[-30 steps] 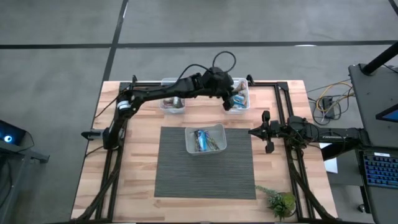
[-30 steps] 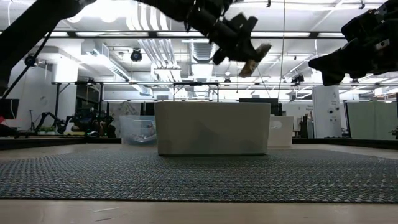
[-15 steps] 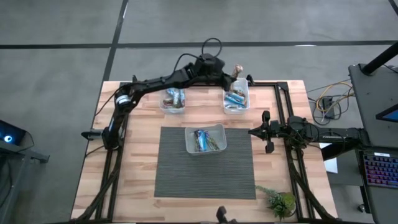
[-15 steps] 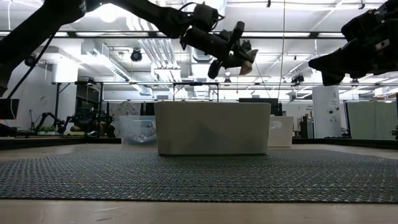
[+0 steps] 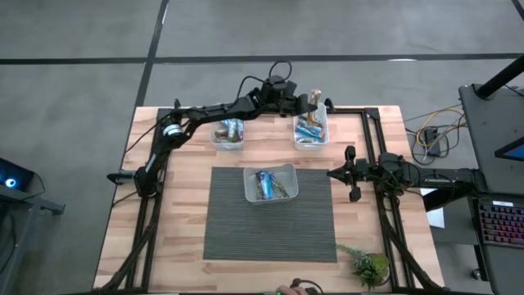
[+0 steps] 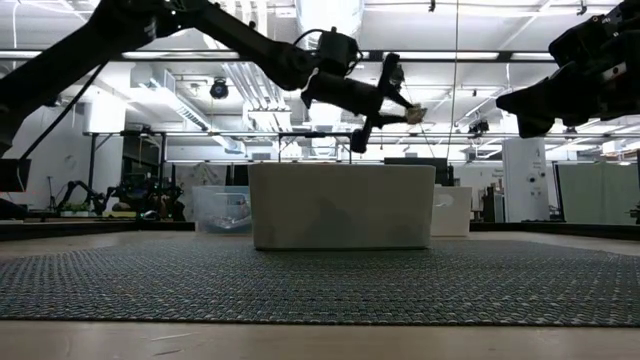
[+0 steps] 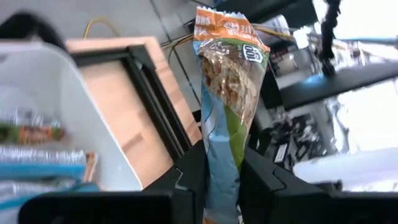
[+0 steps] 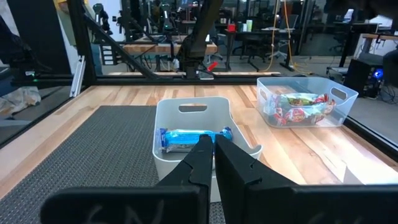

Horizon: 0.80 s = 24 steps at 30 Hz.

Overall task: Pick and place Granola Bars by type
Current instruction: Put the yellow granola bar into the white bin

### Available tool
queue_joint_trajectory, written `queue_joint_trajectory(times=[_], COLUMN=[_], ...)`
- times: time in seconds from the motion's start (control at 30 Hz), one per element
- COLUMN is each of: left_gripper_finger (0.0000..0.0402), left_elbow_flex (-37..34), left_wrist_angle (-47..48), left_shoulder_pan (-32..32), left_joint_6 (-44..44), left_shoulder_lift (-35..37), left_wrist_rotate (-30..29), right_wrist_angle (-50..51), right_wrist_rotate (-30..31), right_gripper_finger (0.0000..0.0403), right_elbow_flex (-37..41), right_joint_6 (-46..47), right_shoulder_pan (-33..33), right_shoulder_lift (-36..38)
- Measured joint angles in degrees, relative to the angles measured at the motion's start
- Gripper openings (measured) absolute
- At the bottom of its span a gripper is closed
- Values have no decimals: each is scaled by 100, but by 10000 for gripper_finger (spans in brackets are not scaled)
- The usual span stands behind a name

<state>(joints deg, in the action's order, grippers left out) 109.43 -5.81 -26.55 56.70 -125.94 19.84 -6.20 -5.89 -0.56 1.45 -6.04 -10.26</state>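
Between my left claw's two fingers a granola bar is pinched by its lower end, most of it sticking free beyond the tips, its wrapper orange at the top with green and blue below. From overhead that claw hangs at the far edge of the table, just over the back rim of the right-hand far tub, which already holds several bars; a second far tub sits beside it to the left, and a white bin with a blue bar and others stands on the grey mat. My right claw waits at the table's right side, fingers pressed together on nothing, pointed at the bin. What worries me is the grip: I hold only the tail of the wrapper, so the bar could swing or slide out, and since I sit so near the tub's back rim and the table's frame, a drop now might land behind the tub or off the table. I also judge the wrapper's mixed colours could send it to the wrong tub. My left wrist view alone shows the wrapper's print and how little of it I hold; overhead gives the tub's place beneath me; the low view shows only height above the bin.
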Motion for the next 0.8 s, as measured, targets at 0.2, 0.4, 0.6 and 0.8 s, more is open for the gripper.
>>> queue_joint_trajectory(times=[0.2, 0.4, 0.6, 0.8], left_gripper_finger=[55, 55, 49, 32], left_elbow_flex=[0, 0, -2, -2], left_wrist_angle=[163, 785, 1169, 1501], left_shoulder_pan=[-2, -2, 0, 0], left_joint_6=[923, 1094, 1087, 913], left_shoulder_lift=[-161, -249, -259, -259], left_wrist_rotate=[-117, -513, -926, -967], right_wrist_angle=[0, 1, 0, 0], right_wrist_rotate=[1, 0, 0, 0], right_gripper_finger=[9, 9, 9, 9], right_elbow_flex=[0, 0, 0, 0], right_joint_6=[0, 0, 0, 0], right_shoulder_pan=[0, 0, 0, 2], right_shoulder_lift=[0, -2, -2, -2])
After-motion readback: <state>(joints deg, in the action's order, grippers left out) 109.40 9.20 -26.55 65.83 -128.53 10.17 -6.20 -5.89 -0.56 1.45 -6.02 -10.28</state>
